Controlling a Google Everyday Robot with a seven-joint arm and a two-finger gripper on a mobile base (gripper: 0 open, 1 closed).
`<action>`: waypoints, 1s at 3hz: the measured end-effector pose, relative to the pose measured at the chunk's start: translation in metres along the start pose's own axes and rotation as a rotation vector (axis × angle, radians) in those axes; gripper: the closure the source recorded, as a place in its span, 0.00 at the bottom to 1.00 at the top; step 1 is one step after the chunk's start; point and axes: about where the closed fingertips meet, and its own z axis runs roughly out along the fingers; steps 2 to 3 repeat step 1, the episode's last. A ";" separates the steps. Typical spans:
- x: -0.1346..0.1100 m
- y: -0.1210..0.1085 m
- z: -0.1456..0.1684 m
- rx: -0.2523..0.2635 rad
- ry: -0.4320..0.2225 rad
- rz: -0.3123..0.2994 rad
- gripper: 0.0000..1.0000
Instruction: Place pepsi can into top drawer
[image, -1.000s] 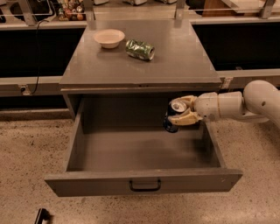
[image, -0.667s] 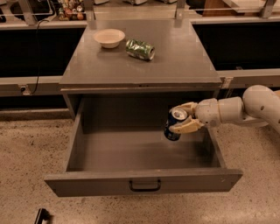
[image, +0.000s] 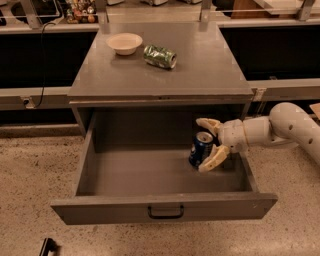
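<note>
The pepsi can (image: 200, 151) is dark blue with a silver top. It sits slightly tilted on the floor of the open top drawer (image: 100, 207), at the right side near the back. My gripper (image: 201, 145) reaches in from the right on a white arm. Its fingers are spread open, one just above the can's top and one at the can's lower right side. The drawer is pulled far out, with its black handle (image: 165, 212) at the centre of the front panel.
A white bowl (image: 124, 43) and a green-and-silver can (image: 160, 56) lying on its side rest on the cabinet top (image: 160, 80). Counters run behind on both sides. A small black object (image: 47, 247) lies on the speckled floor at lower left.
The gripper lowered the can to the drawer floor. Its fingers have spread apart, and the can now sits between them instead of being clamped.
</note>
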 end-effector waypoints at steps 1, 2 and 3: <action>-0.005 0.001 -0.007 0.028 -0.034 -0.009 0.00; -0.005 0.001 -0.007 0.028 -0.034 -0.009 0.00; -0.005 0.001 -0.007 0.028 -0.034 -0.009 0.00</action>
